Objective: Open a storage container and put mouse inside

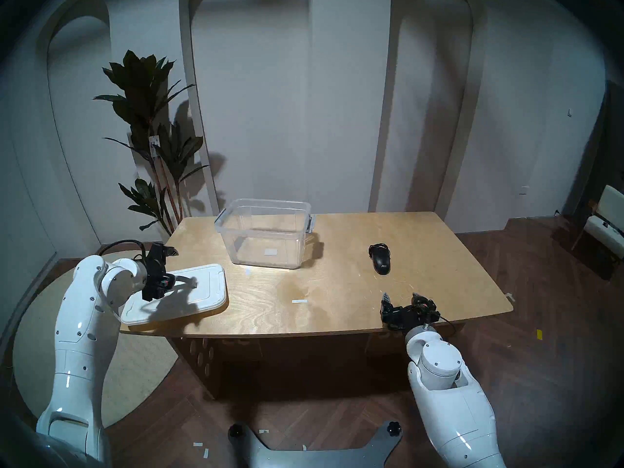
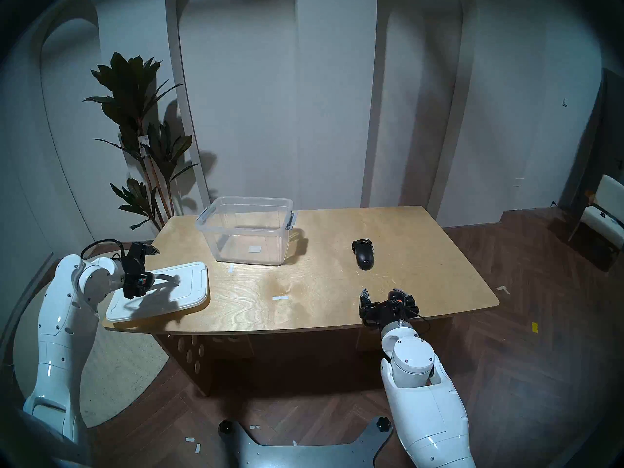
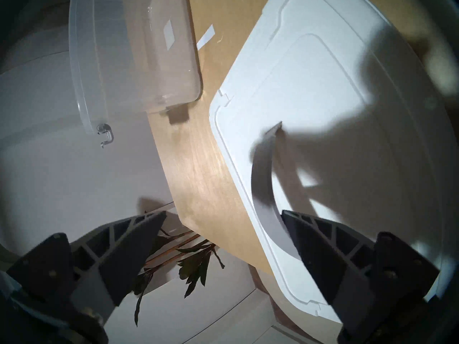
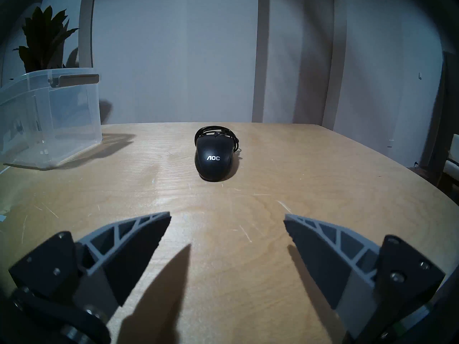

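The clear storage container (image 1: 256,251) stands open at the back left of the table, its grey latch (image 1: 311,222) on the right side; it also shows in the left wrist view (image 3: 129,63) and the right wrist view (image 4: 49,117). Its white lid (image 1: 206,288) lies flat at the front left corner, arched grey handle (image 3: 260,187) up. My left gripper (image 1: 172,268) (image 3: 223,213) is open, with the handle just inside one finger. The black AOC mouse (image 1: 381,263) (image 4: 213,159) lies right of the tub with its cable bundled behind it. My right gripper (image 1: 401,298) (image 4: 227,215) is open and empty, in front of the mouse and well short of it.
The wooden table (image 1: 337,308) carries short white tape strips (image 1: 299,301). The lid's near corner reaches the table's left edge. A tall plant (image 1: 152,136) stands behind the back left corner. A chair (image 1: 607,217) is far to the right.
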